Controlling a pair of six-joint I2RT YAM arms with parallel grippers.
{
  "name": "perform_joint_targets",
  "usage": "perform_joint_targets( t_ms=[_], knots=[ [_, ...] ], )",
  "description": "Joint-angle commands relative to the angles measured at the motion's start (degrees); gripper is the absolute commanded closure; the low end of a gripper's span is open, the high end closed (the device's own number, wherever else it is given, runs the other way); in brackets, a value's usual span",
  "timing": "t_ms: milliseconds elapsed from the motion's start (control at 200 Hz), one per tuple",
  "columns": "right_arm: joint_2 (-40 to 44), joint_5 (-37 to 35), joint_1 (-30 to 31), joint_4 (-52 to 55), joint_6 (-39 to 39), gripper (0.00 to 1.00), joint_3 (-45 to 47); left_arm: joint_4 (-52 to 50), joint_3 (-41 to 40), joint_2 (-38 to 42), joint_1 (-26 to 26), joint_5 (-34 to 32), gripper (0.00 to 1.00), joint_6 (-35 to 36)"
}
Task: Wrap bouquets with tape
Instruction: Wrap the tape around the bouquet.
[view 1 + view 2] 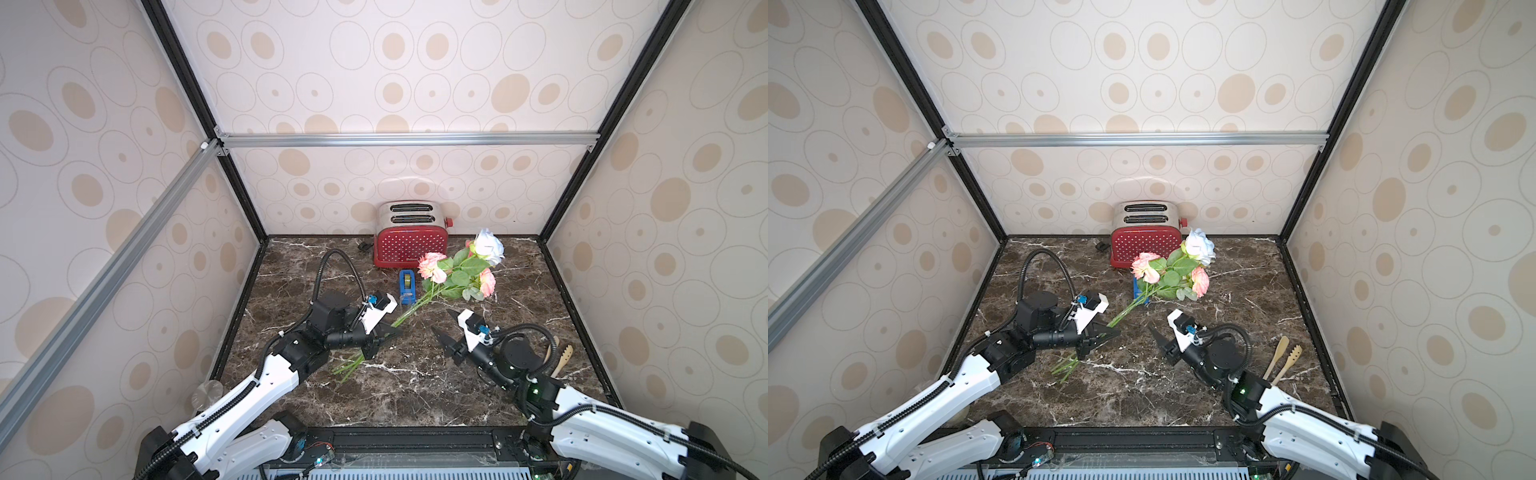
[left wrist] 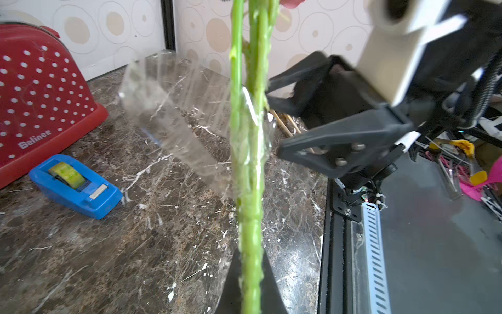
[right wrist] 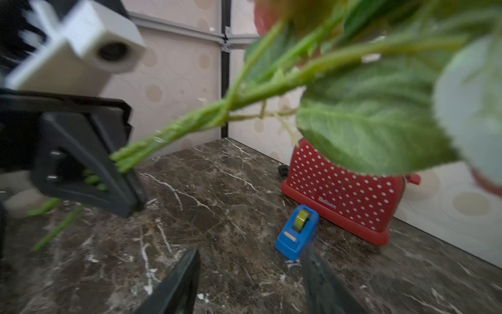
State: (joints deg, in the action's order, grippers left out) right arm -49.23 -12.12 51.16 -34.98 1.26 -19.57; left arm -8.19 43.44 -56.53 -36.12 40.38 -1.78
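The bouquets (image 1: 457,270) are one bunch of pink and white blooms with green leaves, held slanting above the marble top. My left gripper (image 1: 390,330) is shut on the long green stems (image 2: 250,163), whose cut ends stick out behind it. A strip of clear tape (image 2: 173,114) clings to the stems and flaps out sideways. The tape roll sits in a blue dispenser (image 1: 407,284) in front of the toaster, also seen in the right wrist view (image 3: 297,231). My right gripper (image 1: 442,322) hangs open and empty right of the stems, apart from them.
A red polka-dot toaster (image 1: 409,245) stands against the back wall. Wooden utensils (image 1: 559,357) lie at the right edge behind my right arm. Patterned walls close in three sides of the marble top (image 1: 415,395).
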Motion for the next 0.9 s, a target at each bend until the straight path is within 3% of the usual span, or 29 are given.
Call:
perform_joint_targets(
  t_ms=[0, 110, 235, 360, 465, 580, 895],
  knots=[
    [-7.17, -8.39, -2.64, -13.15, -14.82, 0.47, -0.85, 2.85, 3.46, 0.1, -0.51, 5.28, 1.0, -2.03],
    [-16.23, 0.11, -9.84, -22.0, -27.29, 0.46, -1.53, 5.01, 3.35, 0.11, -0.48, 5.88, 1.0, -4.73],
    [-25.02, 16.04, -10.2, -30.43, -20.09, 0.4, -5.85, 10.42, 2.13, -0.07, -0.45, 4.5, 1.0, -10.22],
    [-27.19, 21.49, -9.88, -29.68, -24.02, 0.33, -9.56, 15.18, 0.42, 0.37, -0.45, -3.64, 1.0, -13.15],
    [-27.12, 20.55, -8.1, -28.77, -26.36, 0.32, -11.64, 18.68, -1.44, 1.28, -0.52, -13.05, 1.0, -14.56],
    [-25.92, 13.45, -5.36, -25.98, -29.14, 0.36, -13.24, 20.22, -2.26, 1.18, -0.57, -21.27, 1.0, -13.8],
    [-28.29, 4.86, -0.53, -22.13, -31.63, 0.46, -20.51, 22.98, -3.6, -0.82, -0.96, -25.79, 1.0, -12.75]
  ],
)
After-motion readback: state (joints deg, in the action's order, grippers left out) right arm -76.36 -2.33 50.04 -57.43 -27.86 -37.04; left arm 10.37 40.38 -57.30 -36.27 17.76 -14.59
